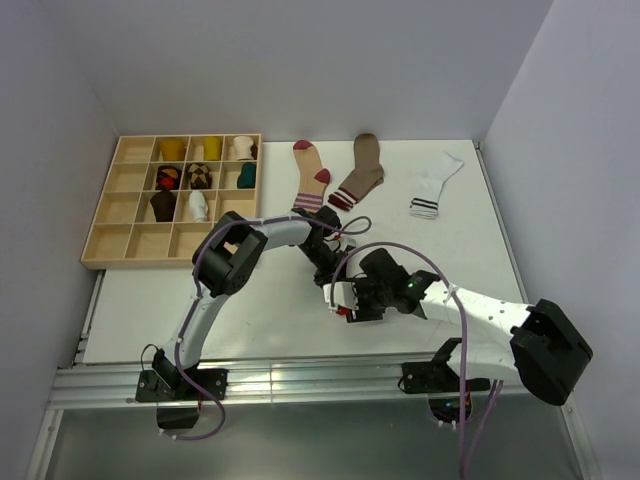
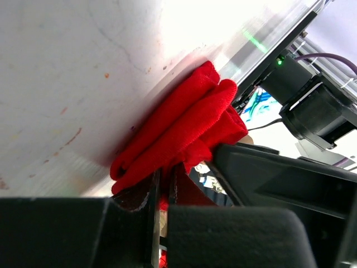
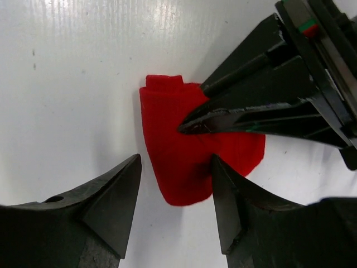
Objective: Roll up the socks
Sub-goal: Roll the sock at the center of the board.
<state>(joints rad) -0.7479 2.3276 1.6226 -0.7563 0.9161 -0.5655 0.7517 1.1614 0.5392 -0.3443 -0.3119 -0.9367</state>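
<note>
The left gripper (image 2: 163, 187) has its 2 fingers pressed almost together on a fold of the red sock (image 3: 173, 151). In the right wrist view its dark tips come in from the right and bite the middle of the cloth. The right gripper (image 3: 174, 167) is spread wide, 1 finger on each side of the sock's near end, and appears to touch nothing. The red sock lies on the white table (image 1: 250, 300) between the 2 arms, near the front centre. It is doubled over on itself into a short, thick wad with a loose lip at its far end, not a tight roll. I judge that this sock is partway through being rolled. The next move likely calls for the right gripper to close across the wad and hold it, so the left can release and turn the loose edge over without the folds springing open. At the far side lie 3 flat socks: a tan sock (image 1: 312, 178) with red toe and heel, a brown sock (image 1: 362, 170) and a white sock (image 1: 435, 185) with dark stripes. A wooden tray (image 1: 150, 263) at the far left holds several rolled bundles.
</note>
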